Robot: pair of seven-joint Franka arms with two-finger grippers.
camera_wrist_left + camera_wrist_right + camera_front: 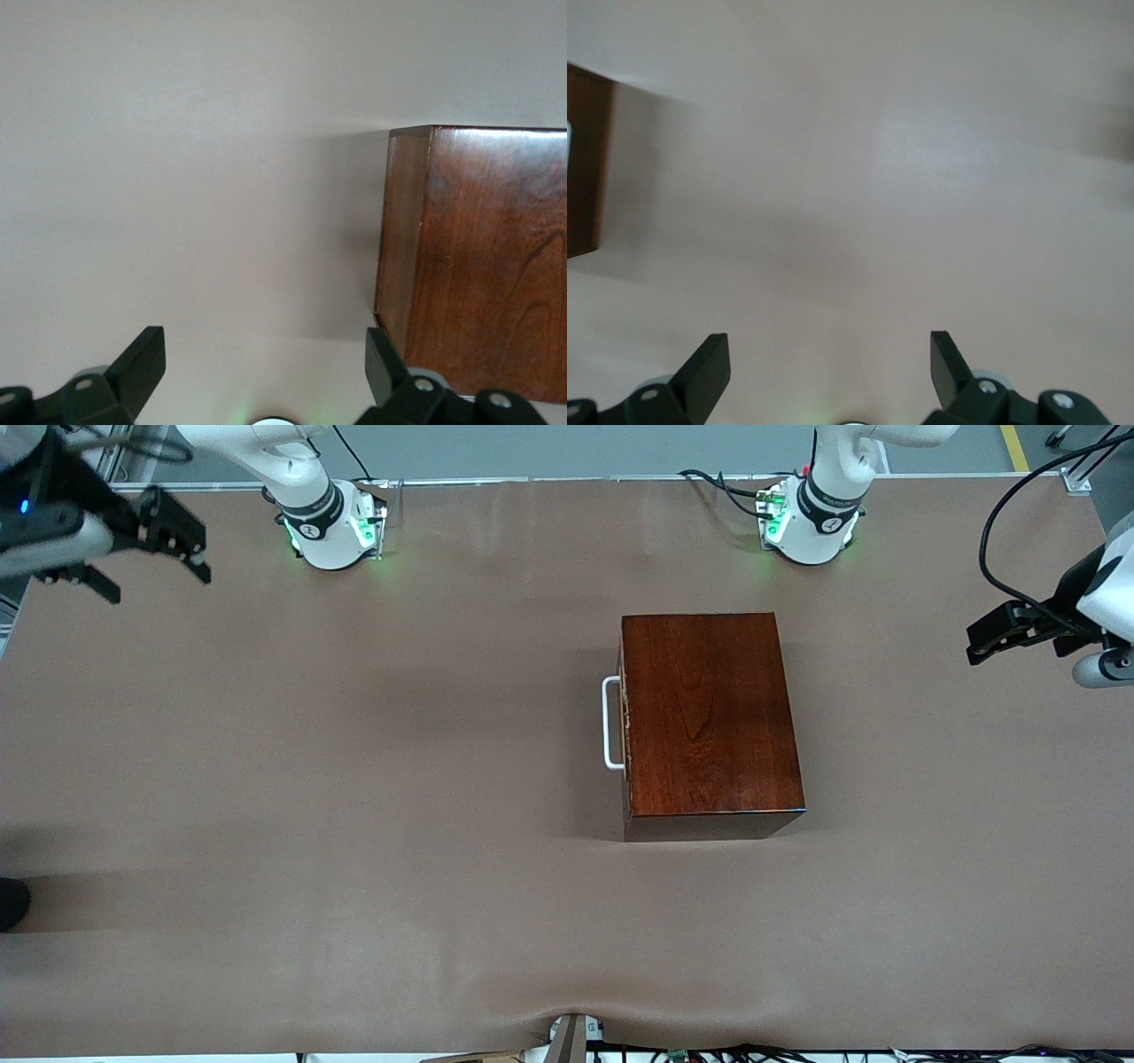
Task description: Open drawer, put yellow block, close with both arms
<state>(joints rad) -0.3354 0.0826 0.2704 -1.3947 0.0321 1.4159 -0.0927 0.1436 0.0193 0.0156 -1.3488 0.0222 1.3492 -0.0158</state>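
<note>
The dark reddish-brown wooden box (709, 713) sits on the table, toward the left arm's end of the middle. Its drawer is shut, and the white loop handle (611, 723) faces the right arm's end. The yellow block is out of view. My right gripper (158, 580) is open and empty, up over the table corner at the right arm's end, away from the box. My left gripper (974, 646) is open and empty, up over the table edge at the left arm's end. The left wrist view shows its gripper (264, 354) and the box (478, 266). The right wrist view shows its gripper (828, 354) and the box edge (585, 168).
The brown table cover (354, 779) spreads wide around the box. The two arm bases (332, 527) (806, 522) stand at the edge farthest from the front camera. A dark object (11, 903) shows at the right arm's end. Cables and a bracket (567, 1038) lie along the nearest edge.
</note>
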